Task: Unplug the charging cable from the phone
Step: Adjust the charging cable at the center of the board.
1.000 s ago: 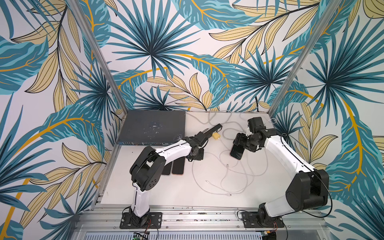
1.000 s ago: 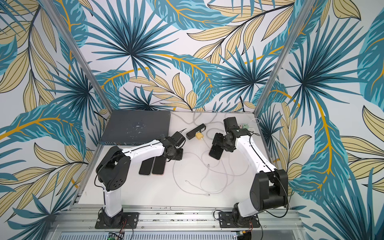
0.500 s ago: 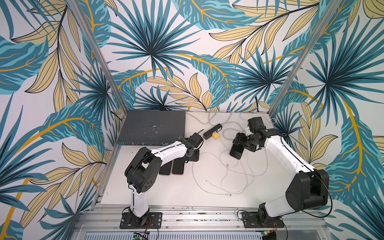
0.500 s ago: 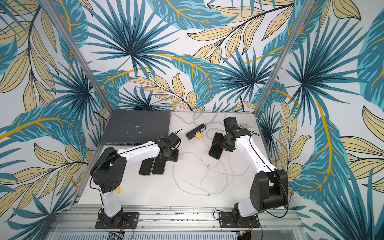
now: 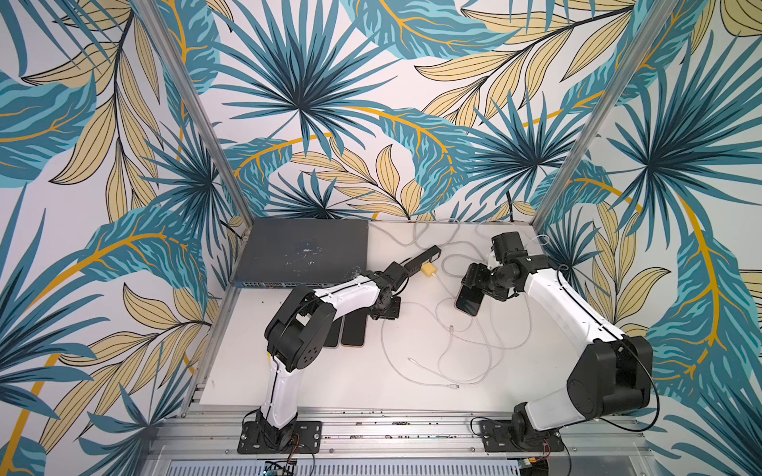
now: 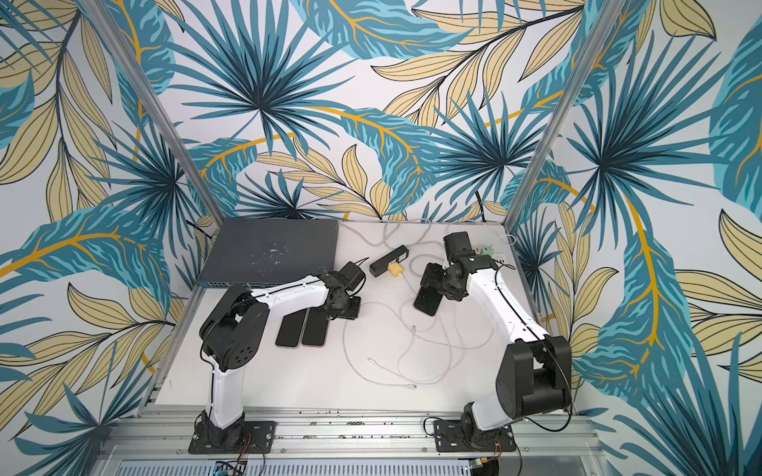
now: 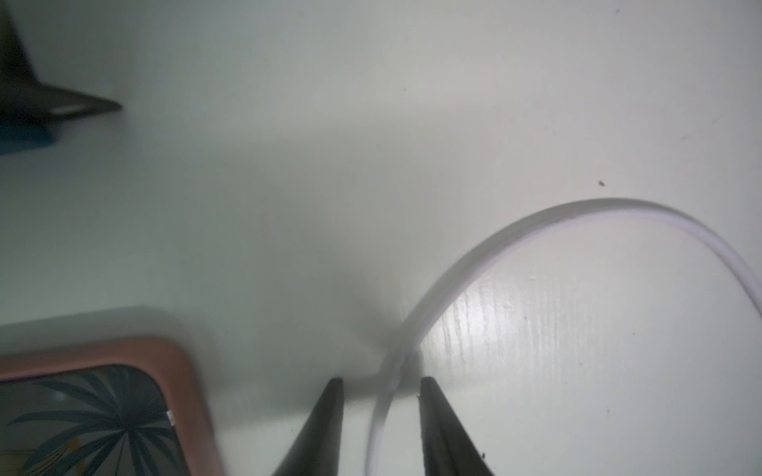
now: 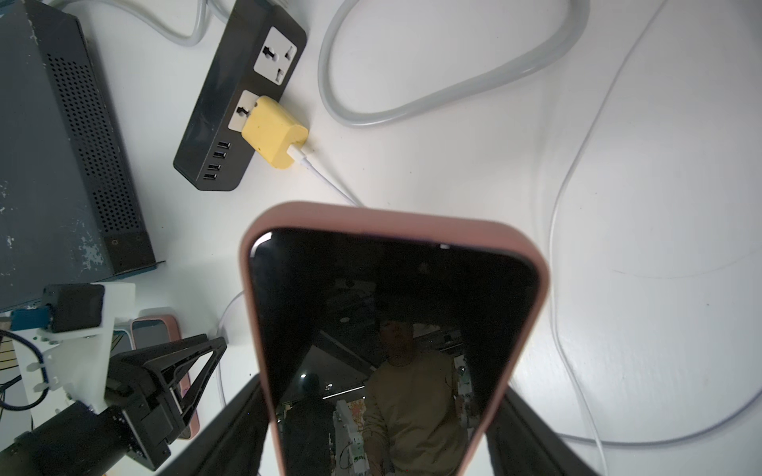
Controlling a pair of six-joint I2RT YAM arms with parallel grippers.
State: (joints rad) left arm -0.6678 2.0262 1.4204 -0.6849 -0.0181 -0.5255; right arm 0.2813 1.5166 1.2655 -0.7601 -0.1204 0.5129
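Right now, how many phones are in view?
3. A pink-cased phone is held in the right hand; a second phone and a third phone lie side by side on the table, partly under the left arm. Others may be hidden.

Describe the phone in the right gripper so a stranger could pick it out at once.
From the dark grey box at the table's back, move along to the black power strip with its yellow charger. Just beyond, the right gripper clamps a dark-screened phone in a pink case. Unlike the two phones lying flat by the left arm, it alone is in a gripper.
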